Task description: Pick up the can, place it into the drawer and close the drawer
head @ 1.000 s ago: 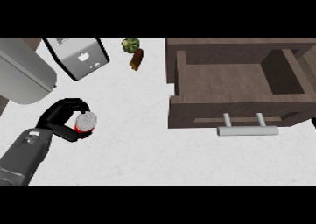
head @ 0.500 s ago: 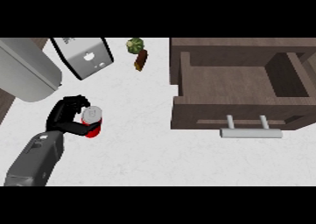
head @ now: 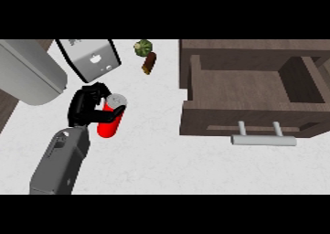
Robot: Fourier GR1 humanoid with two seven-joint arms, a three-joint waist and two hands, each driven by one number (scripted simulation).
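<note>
You are looking steeply down at a white speckled counter (head: 160, 160), and only your left hand (head: 86, 106) shows, coming up from the lower left on its grey forearm (head: 59, 162). Its black fingers and thumb are curled round the red can (head: 110, 121), clamped on its upper part just under the silver top, so the can's red body sticks out below the hand toward the counter's near edge. The can is tilted, its top leaning toward the far edge; you cannot tell whether its lower end touches the counter. Your right hand does not show.

The can sits in the counter's left half, well apart from the drawer (head: 252, 91), which stands pulled open at the far right corner. The drawer is brown wood, its inside bare, with a darker side wall at its right end. Its front wall faces you and carries a pale bar handle (head: 263, 139) on two short posts.

Along the far edge, between the hand and the drawer, lie a small green round thing (head: 143, 46) and a brown oblong thing (head: 149, 63) just below it. Near the far left corner stand a big grey rounded appliance (head: 25, 73) and, just to its right, a white panel with a dark rim (head: 89, 57), close behind your fingers
</note>
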